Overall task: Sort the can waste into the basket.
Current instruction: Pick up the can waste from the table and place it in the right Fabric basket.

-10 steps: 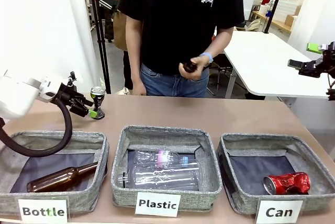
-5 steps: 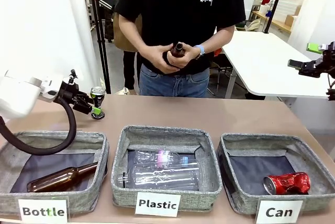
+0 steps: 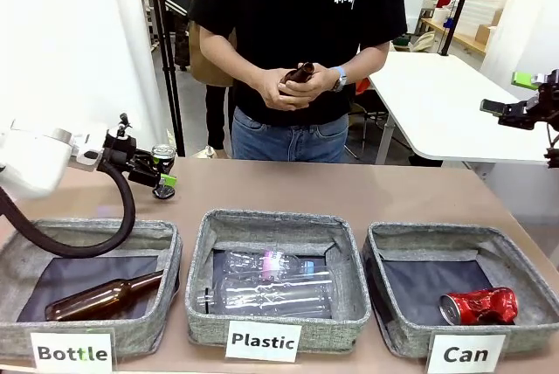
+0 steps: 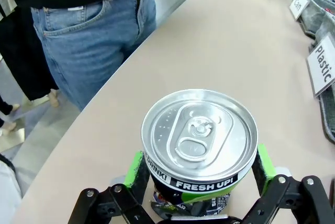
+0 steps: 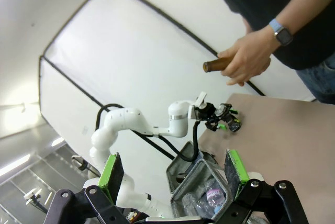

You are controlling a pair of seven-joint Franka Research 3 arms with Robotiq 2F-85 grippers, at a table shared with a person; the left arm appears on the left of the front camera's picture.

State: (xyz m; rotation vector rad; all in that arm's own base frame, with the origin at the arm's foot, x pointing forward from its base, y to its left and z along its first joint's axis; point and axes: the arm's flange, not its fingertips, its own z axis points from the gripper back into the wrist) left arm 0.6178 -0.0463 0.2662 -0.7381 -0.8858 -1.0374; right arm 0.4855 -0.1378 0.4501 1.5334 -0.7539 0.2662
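Straddling the upright black can (image 4: 199, 140) with open left fingers (image 4: 137, 172), poised to grip for the basket (image 3: 432, 236); holding right fingers (image 5: 234, 169) open, empty.

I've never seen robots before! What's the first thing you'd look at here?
A silver-topped can stands at the left end of the table, between the open jaws of the left gripper. Across the table a person holds a brown bottle in both hands. A crushed red can lies in the basket labelled Can, at the right.

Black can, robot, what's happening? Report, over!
Left gripper open, straddling black can on table. Right gripper open, empty, raised. Red can already in Can basket. Nothing blocking.
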